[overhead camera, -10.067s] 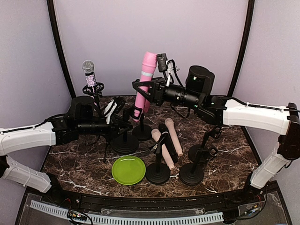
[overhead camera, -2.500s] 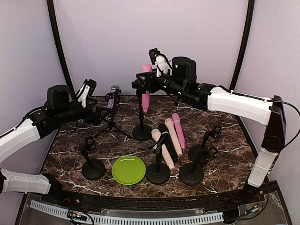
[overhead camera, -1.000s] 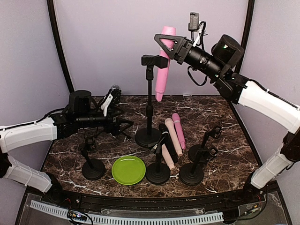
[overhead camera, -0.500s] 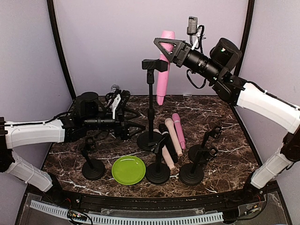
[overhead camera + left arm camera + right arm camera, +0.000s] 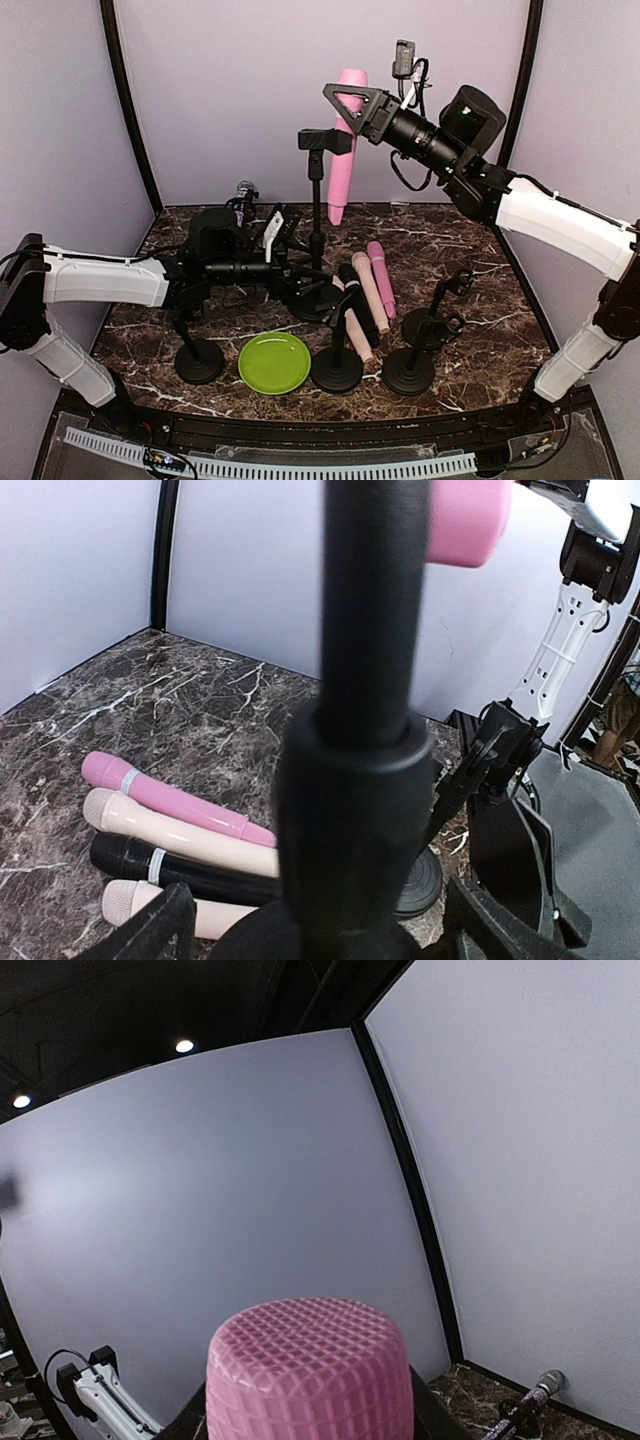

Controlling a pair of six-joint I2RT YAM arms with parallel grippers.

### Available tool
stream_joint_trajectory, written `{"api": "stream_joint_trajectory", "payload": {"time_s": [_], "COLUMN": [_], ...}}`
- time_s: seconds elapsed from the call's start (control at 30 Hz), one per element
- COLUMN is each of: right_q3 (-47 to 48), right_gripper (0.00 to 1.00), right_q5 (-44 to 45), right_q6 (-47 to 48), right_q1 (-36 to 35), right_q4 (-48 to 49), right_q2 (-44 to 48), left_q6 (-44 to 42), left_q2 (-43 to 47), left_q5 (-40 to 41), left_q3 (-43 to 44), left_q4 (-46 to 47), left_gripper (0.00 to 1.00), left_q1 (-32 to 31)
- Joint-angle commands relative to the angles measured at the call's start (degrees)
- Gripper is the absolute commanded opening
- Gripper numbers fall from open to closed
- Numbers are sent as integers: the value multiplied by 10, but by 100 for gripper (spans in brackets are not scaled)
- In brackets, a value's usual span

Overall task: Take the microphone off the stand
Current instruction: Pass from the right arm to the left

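**Pink microphone held high beside the stand's clip**

The right gripper (image 5: pixel 350 100) is raised well above the table (image 5: pixel 470 250), its jaws closed narrowly on the upper body of the pink microphone (image 5: pixel 342 170). The microphone hangs nearly upright, head up, with its lower end pointing down toward the back of the table. In the right wrist view its latticed pink head (image 5: pixel 310 1370) fills the lower middle of the frame, with a dark finger on either side.

The stand (image 5: pixel 316 200) rises tall and black from a round base near the middle of the table. Its clip sits at the top, just beside the microphone's body. From the overhead angle the two overlap, so it is hard to say whether the microphone is seated in the clip or clear of it.

The left gripper (image 5: pixel 300 272) reaches in low from the left. Its jaws are spread wide and straddle the stand's lower pole, which stands between the fingers (image 5: pixel 150 935) in the left wrist view.

Four loose microphones (image 5: pixel 365 295) lie side by side right of the stand's base: pink, beige, black and beige. A green plate (image 5: pixel 274 362) sits toward the near edge among several short stands (image 5: pixel 200 360). A sparkly microphone (image 5: pixel 243 190) stands at the back left.
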State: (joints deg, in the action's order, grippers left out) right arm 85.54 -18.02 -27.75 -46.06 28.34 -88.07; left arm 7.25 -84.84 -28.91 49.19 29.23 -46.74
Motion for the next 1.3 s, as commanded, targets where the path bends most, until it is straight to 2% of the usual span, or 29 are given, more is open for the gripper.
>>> {"api": "stream_joint_trajectory", "payload": {"time_s": [0.0,0.17,0.27,0.43,0.5,0.57,0.63,0.73,0.87,0.9,0.93,1.07,1.27], "right_q3": [17,11,11,10,12,14,17,16,-8,-15,-21,-41,-87], "right_gripper": [0,0,0,0,0,0,8,29,73,83,88,95,91], "right_q5": [18,32,42,47,51,57,60,57,57,58,58,56,17], "right_q6": [-19,-11,-9,-11,-6,2,12,17,20,21,24,36,43], "right_q1": [2,2,2,2,2,2,4,15,30,32,34,39,38], "right_q4": [80,79,73,73,67,57,38,15,-1,-4,-9,-32,-41], "right_q2": [8,14,15,12,11,12,11,11,24,28,32,49,62], "left_q6": [8,19,19,13,10,7,3,1,8,8,8,16,27], "left_q2": [-6,-2,4,5,10,20,36,61,102,112,116,129,123], "left_q5": [14,40,41,40,45,55,71,104,178,197,212,242,244], "left_q3": [18,-2,-11,-7,-6,-11,-20,-21,-8,-2,2,26,97], "left_q4": [36,48,52,46,42,41,41,29,2,-2,-9,-34,-106], "left_gripper": [82,64,47,27,15,6,1,0,0,0,0,0,0], "left_q1": [-14,-17,-20,-22,-24,-24,-24,-23,-24,-24,-24,-23,-12]}}
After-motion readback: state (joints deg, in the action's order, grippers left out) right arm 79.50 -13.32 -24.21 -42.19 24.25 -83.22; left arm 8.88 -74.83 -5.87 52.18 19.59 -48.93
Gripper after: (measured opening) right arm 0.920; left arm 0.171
